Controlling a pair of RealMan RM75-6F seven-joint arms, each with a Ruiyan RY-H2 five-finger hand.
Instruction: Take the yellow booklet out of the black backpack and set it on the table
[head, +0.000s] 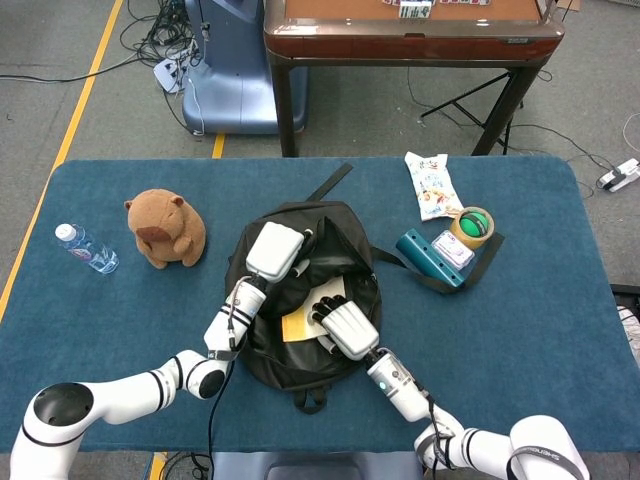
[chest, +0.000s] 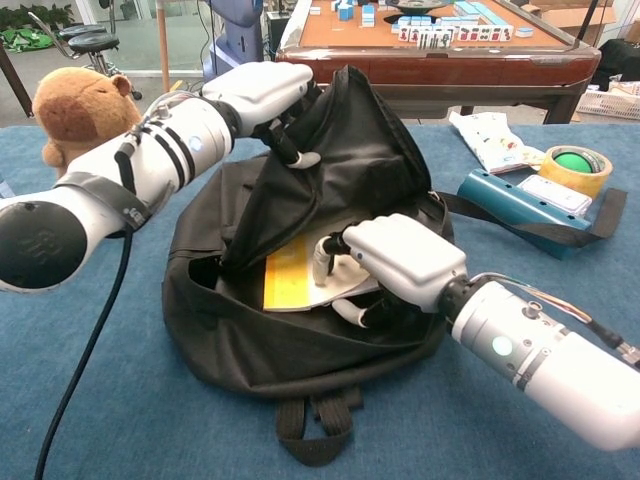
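Note:
The black backpack (head: 262, 345) (chest: 240, 340) lies open in the middle of the blue table. My left hand (head: 274, 251) (chest: 262, 92) grips its upper flap (chest: 345, 165) and holds it raised. Inside the opening lies the yellow booklet (head: 297, 325) (chest: 288, 280), tilted, its yellow edge and white page showing. My right hand (head: 340, 324) (chest: 385, 263) reaches into the bag and holds the booklet, fingers above it and thumb beneath its right part, not yet lifting it off the bag floor.
A brown plush toy (head: 165, 229) (chest: 78, 105) and a water bottle (head: 86, 249) sit at the left. At the right lie a snack bag (head: 432, 184), a tape roll (head: 472, 227) and a teal box (head: 432, 257) on a strap. A brown table (head: 410, 30) stands beyond.

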